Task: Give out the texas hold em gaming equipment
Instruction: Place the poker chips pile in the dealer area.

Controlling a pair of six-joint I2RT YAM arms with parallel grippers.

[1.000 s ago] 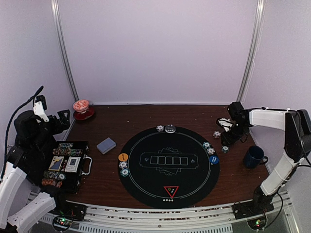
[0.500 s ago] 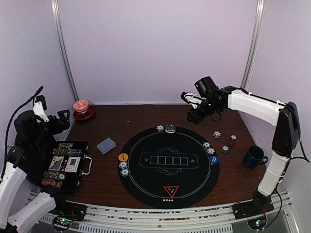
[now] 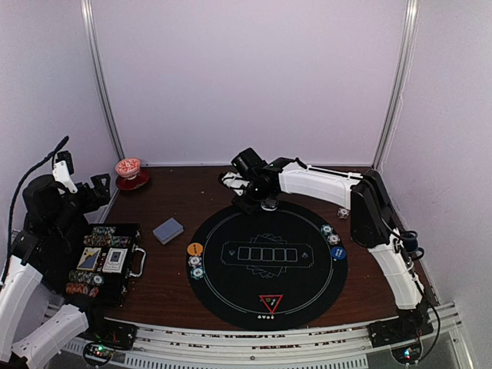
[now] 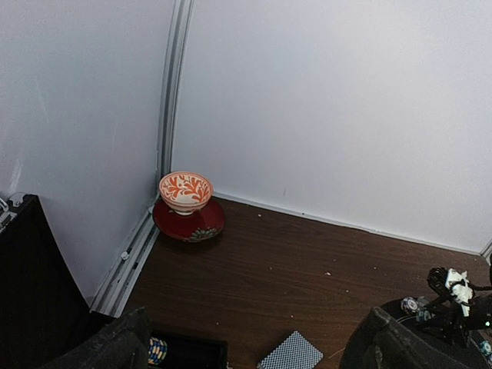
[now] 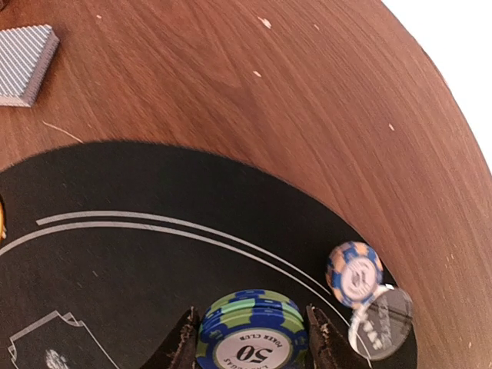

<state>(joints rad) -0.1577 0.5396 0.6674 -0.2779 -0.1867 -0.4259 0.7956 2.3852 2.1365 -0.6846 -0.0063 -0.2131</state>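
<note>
My right gripper (image 3: 250,193) (image 5: 247,329) is shut on a small stack of blue-and-green "50" poker chips (image 5: 250,311), low over the far edge of the round black mat (image 3: 231,231). Just beyond it on the mat lie an orange-and-blue chip (image 5: 354,273) and a clear round button (image 5: 382,315). The grey-blue card deck (image 3: 167,230) (image 4: 290,355) (image 5: 27,54) lies left of the mat. The orange button (image 3: 195,249), blue button (image 3: 338,253) and red triangle marker (image 3: 270,302) lie on the mat. My left gripper (image 3: 98,187) (image 4: 255,327) is open and empty above the chip case.
An open black chip case (image 3: 104,261) with chips and cards stands at the left front. A red-and-white cup on its saucer (image 3: 128,171) (image 4: 185,194) sits in the far left corner. Small chip piles lie by the mat's left (image 3: 196,266) and right (image 3: 330,234) edges, one chip (image 3: 343,212) beyond.
My right arm has swung from the table's right side leftward across the back to the mat's far edge. The left arm has not moved.
</note>
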